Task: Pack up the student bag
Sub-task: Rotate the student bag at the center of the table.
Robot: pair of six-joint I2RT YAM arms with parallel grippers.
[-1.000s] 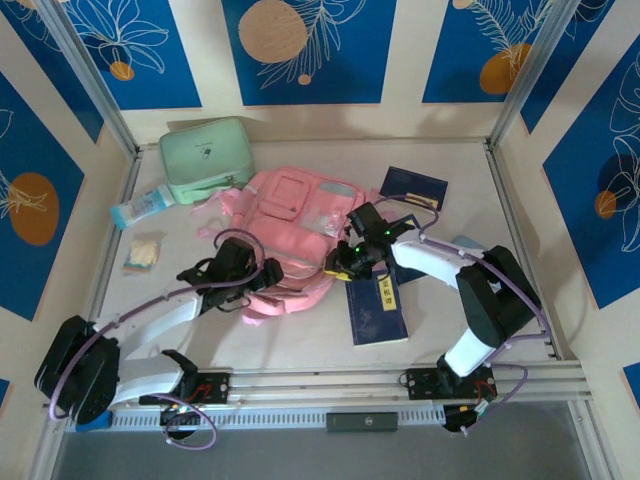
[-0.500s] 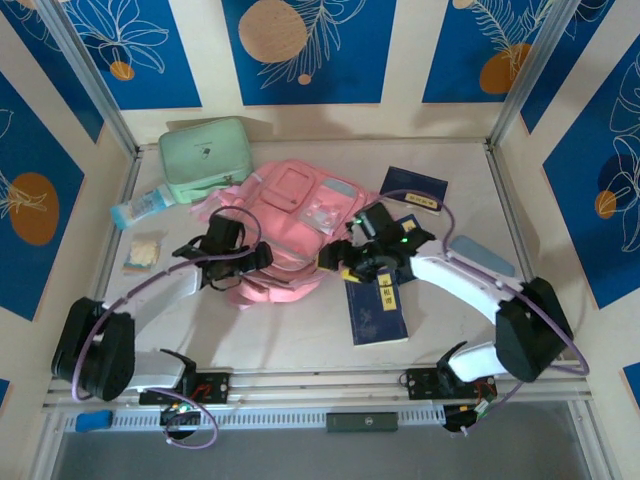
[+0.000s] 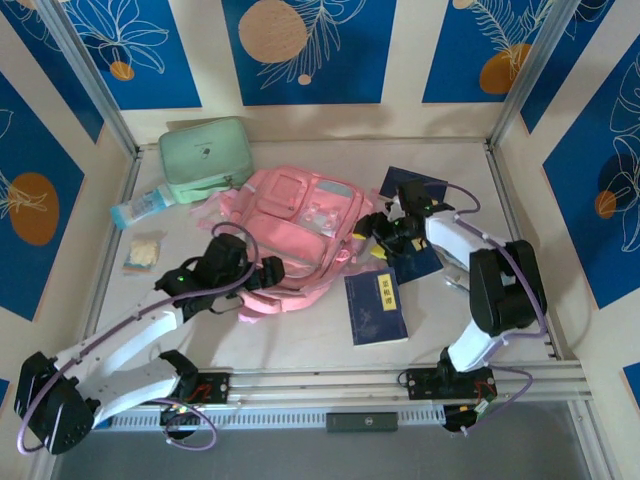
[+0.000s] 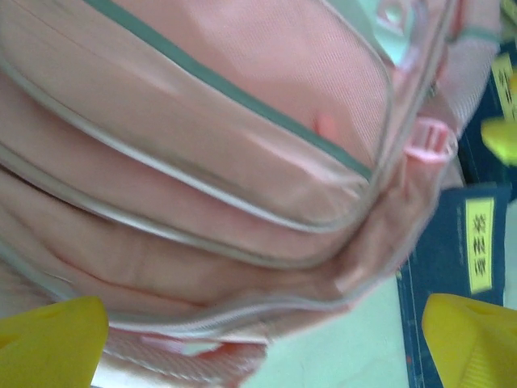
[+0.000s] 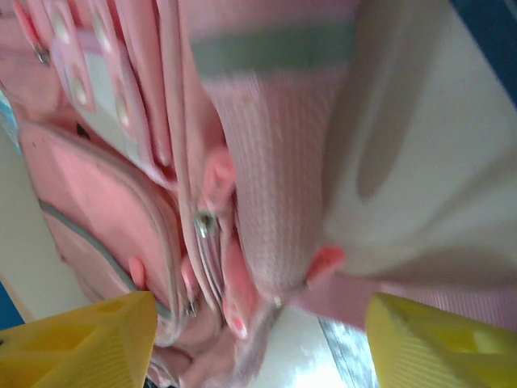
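The student bag (image 3: 300,225), a soft pink backpack with zipped front pockets, lies flat in the middle of the table. My left gripper (image 3: 258,276) is at its near left edge, over the straps. In the left wrist view this gripper (image 4: 262,347) is open, its yellow fingertips (image 4: 50,339) wide apart with the bag's seam (image 4: 210,242) between and above them. My right gripper (image 3: 368,229) is at the bag's right edge. It (image 5: 258,343) is also open, its fingertips (image 5: 440,343) straddling pink fabric and a zipper pull (image 5: 202,222).
A dark blue book (image 3: 375,306) lies near the bag's front right; it also shows in the left wrist view (image 4: 472,250). Another blue book (image 3: 413,187) lies behind the right arm. A mint zip case (image 3: 205,155), a bottle (image 3: 140,208) and a small packet (image 3: 143,252) sit at left.
The right gripper has swung back and right to the bag's right edge. The left arm has raised its gripper. The bag has shifted slightly.
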